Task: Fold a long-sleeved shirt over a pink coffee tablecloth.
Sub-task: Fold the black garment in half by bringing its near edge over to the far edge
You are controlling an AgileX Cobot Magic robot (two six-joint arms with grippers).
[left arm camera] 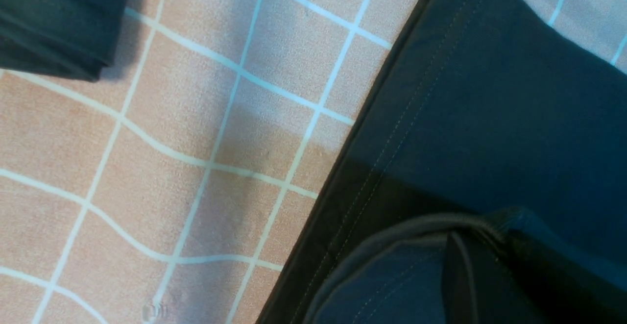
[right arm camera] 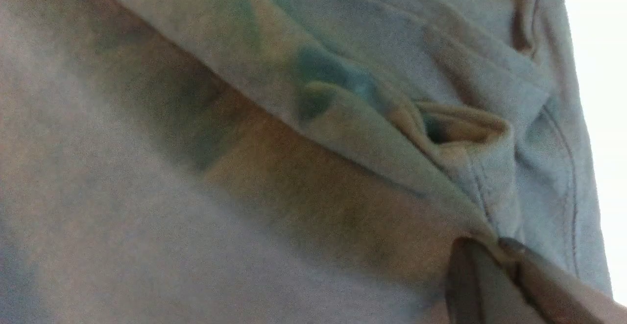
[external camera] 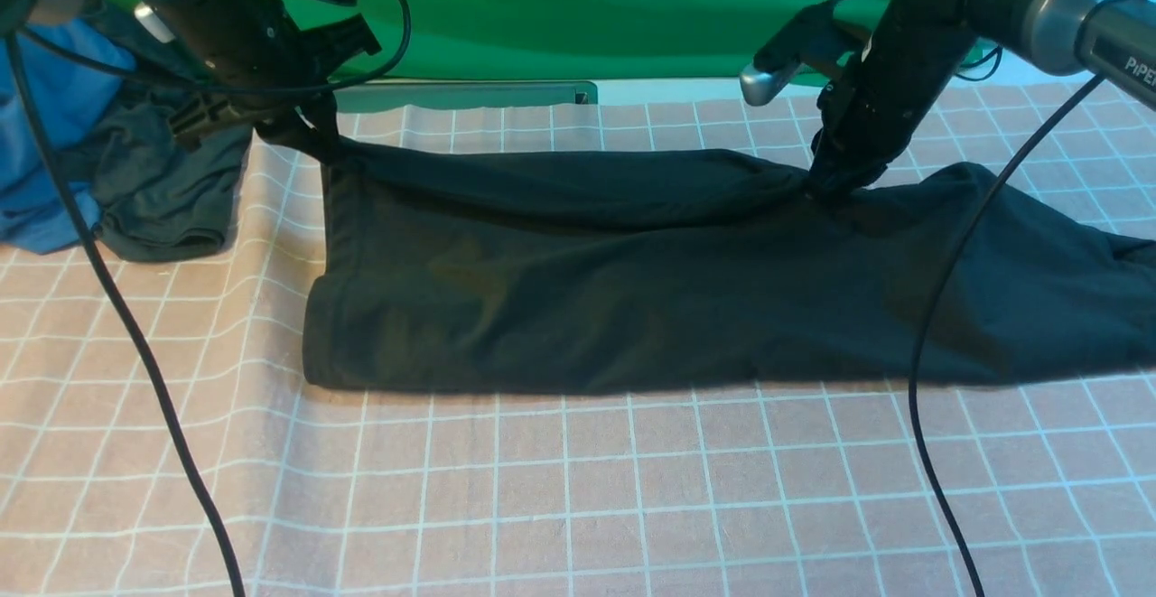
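Shows a large black soft-knit long-sleeved shirt (external camera: 578,281) lying doubled lengthwise across the centre of a wide dusty-pink, white-gridded tablecloth (external camera: 578,489), one end trailing off toward 3 o'clock. Finds the left gripper (external camera: 312,132) at 10 o'clock, clamped tight on the shirt's stitched hem corner and holding it raised off the cloth. Finds the right gripper (external camera: 831,183) at 1 o'clock, tips down and pinched narrow on a bunched ridge of the same shirt, fingers (right arm camera: 470,285) meeting on the fabric in the right wrist view. Places a crumpled dark grey garment (external camera: 163,191) and a blue garment (external camera: 45,127) at 9 o'clock, a plain green cloth (external camera: 587,10) at 12 o'clock
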